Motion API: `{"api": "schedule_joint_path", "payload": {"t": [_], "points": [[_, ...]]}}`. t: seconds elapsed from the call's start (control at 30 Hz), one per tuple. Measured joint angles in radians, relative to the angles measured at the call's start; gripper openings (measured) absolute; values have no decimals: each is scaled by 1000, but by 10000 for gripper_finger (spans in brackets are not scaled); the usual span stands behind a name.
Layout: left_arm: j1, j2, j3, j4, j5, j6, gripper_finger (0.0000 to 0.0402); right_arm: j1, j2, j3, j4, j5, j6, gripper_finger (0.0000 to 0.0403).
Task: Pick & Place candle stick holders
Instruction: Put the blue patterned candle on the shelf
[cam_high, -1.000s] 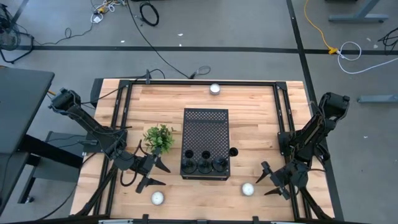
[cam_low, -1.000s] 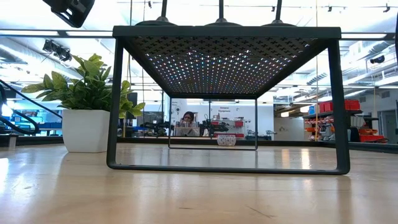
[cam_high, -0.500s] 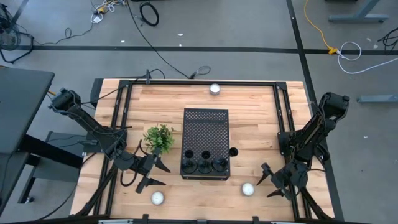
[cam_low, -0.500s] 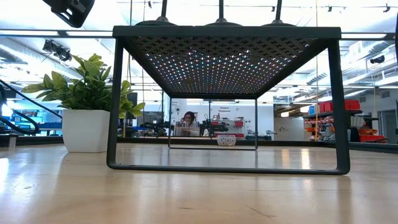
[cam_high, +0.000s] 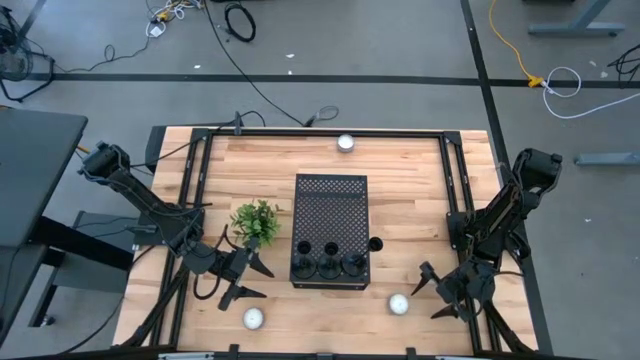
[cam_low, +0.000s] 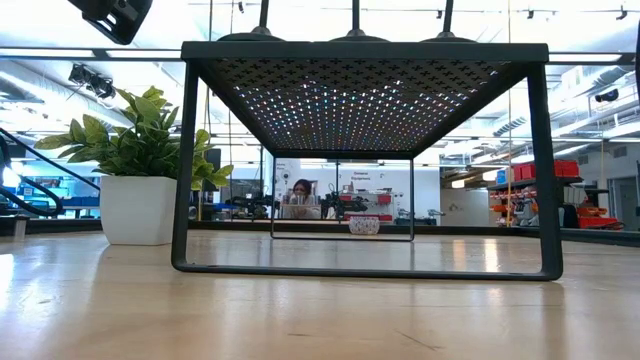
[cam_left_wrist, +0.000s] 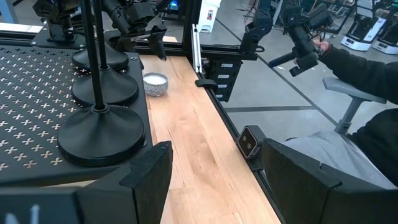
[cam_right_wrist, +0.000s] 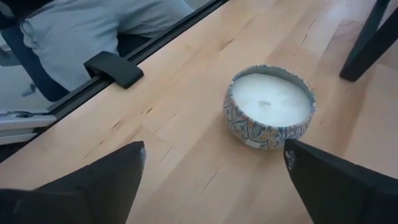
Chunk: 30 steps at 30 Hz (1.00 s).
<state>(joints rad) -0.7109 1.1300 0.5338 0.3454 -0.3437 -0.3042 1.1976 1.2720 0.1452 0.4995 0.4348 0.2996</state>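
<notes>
You see a black stand (cam_high: 331, 200) full of little holes, black candle stick holders (cam_high: 328, 265), white candles (cam_high: 399, 304), a green plant (cam_high: 256, 220) in its white pot (cam_low: 139, 209).

The wooden table (cam_high: 410, 200) carries a perforated stand (cam_high: 331, 228), a plant (cam_high: 256, 222) (potted), and three candles (cam_high: 399, 304).

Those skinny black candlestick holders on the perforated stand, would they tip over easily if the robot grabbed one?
Probably not: each candlestick holder has a wide, flat round base. The thin stem looks like rigid metal, likely slippery for fingers. Lifted off-centre, it might swing.
</notes>
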Motion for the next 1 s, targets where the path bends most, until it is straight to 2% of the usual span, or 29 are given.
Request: {"api": "schedule_joint_path", "payload": {"t": [0.1,0.33,0.6,1.0], "points": [[0,0,0,0,0,0,248,0,0,0,0,1,-11,397],[0,0,0,0,0,0,248,-6,0,0,-11,53,-14,398],[0,0,0,0,0,0,248,-45,1,0,-68,37,82,399],[0,0,0,0,0,0,248,-111,2,12,-66,17,72,400]]}}
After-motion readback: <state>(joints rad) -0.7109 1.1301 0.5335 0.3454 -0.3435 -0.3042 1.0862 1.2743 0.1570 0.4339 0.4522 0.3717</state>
